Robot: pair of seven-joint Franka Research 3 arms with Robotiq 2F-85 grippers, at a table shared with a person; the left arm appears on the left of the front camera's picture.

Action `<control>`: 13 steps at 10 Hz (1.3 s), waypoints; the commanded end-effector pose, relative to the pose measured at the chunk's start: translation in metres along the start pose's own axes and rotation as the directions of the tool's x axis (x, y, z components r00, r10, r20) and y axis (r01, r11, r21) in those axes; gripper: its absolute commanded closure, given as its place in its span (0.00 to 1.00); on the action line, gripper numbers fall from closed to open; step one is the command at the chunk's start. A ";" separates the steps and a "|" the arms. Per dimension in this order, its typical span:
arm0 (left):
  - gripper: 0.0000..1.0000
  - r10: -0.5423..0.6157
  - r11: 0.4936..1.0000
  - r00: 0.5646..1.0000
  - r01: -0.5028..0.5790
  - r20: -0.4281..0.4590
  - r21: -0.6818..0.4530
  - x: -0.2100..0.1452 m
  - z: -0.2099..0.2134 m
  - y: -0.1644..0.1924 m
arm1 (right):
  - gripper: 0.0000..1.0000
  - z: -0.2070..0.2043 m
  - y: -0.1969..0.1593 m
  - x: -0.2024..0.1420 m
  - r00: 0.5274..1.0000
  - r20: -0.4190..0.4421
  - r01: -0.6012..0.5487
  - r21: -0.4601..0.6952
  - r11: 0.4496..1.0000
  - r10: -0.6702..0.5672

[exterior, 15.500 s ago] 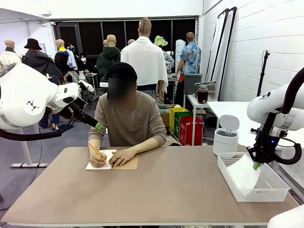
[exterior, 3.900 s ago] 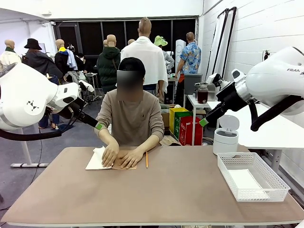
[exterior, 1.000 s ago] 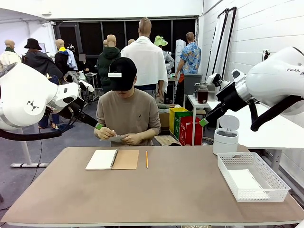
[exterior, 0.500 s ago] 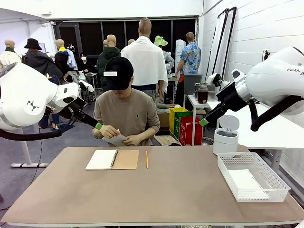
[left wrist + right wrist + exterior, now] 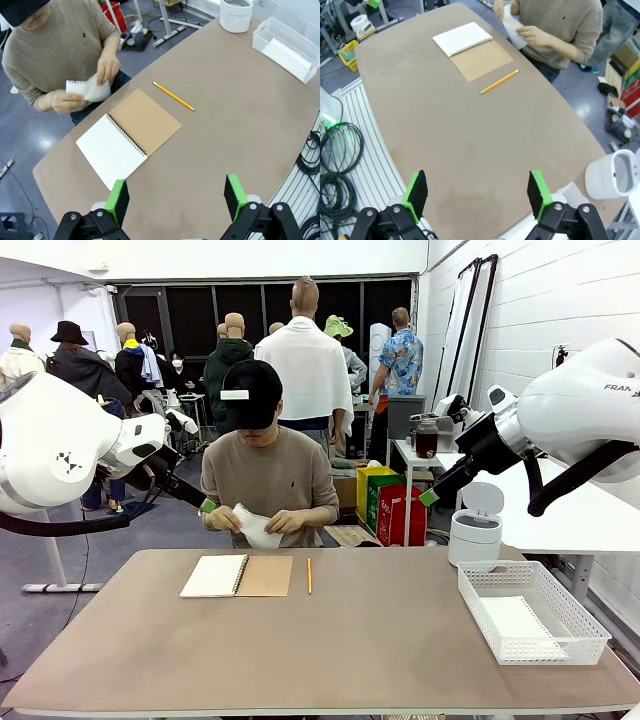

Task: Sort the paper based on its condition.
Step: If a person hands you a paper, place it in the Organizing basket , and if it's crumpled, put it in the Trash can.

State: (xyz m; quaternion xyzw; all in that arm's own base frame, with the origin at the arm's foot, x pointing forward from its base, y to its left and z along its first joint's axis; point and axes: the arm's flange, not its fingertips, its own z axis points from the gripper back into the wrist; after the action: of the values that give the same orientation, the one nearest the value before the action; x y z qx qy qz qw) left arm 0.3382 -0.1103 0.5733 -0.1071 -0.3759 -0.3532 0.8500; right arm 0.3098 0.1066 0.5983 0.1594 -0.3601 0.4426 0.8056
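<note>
Paper in hand: a white sheet (image 5: 255, 527) was held in the person's hands (image 5: 222, 519), beyond the far edge of the table (image 5: 380, 640) and clear of its top. It looked curled or creased, but the views were too small to tell which.
Paper in basket: a flat sheet (image 5: 515, 618) lay on the floor of the white basket (image 5: 575, 635), which sat close to the table's right edge.
Notebook: the spiral notebook (image 5: 237, 576) lay open and flat near the far edge in front of the person, white page on one side and brown cover on the other.
Pencil: a yellow pencil (image 5: 309, 576) lay just beside the brown cover, not touching it.
White container: a round container (image 5: 474, 535) stood at the far right corner, beyond the basket.
Open room: the middle and the near half of the table were bare except for the basket at the right, with a broad free stretch between the pencil and the basket.
Left gripper: the left gripper (image 5: 177, 195) hung high above the table's left side, its green pads spread wide with nothing between them.
Right gripper: the right gripper (image 5: 477, 192) was raised well above the right side, jaws as wide apart as the left one's and holding nothing.
Clearance: both grippers were well apart from the paper, the notebook and the person's hands.
</note>
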 end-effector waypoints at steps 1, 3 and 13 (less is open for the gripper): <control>0.00 0.003 1.000 1.000 -0.003 0.000 -0.007 -0.001 0.000 0.001 | 0.00 0.000 0.000 0.000 1.000 -0.001 0.000 -0.001 1.000 0.000; 0.00 0.003 1.000 1.000 -0.003 0.000 -0.007 -0.001 0.000 0.001 | 0.00 0.000 0.000 0.000 1.000 -0.001 0.000 -0.001 1.000 0.000; 0.00 0.003 1.000 1.000 -0.003 0.000 -0.007 -0.001 0.000 0.001 | 0.00 0.000 0.000 0.000 1.000 -0.001 0.000 -0.001 1.000 0.000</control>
State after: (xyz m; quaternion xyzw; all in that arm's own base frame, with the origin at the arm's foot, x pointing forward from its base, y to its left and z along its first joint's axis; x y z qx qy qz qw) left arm 0.3382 -0.1103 0.5733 -0.1071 -0.3759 -0.3532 0.8500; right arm 0.3098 0.1066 0.5983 0.1594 -0.3601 0.4426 0.8056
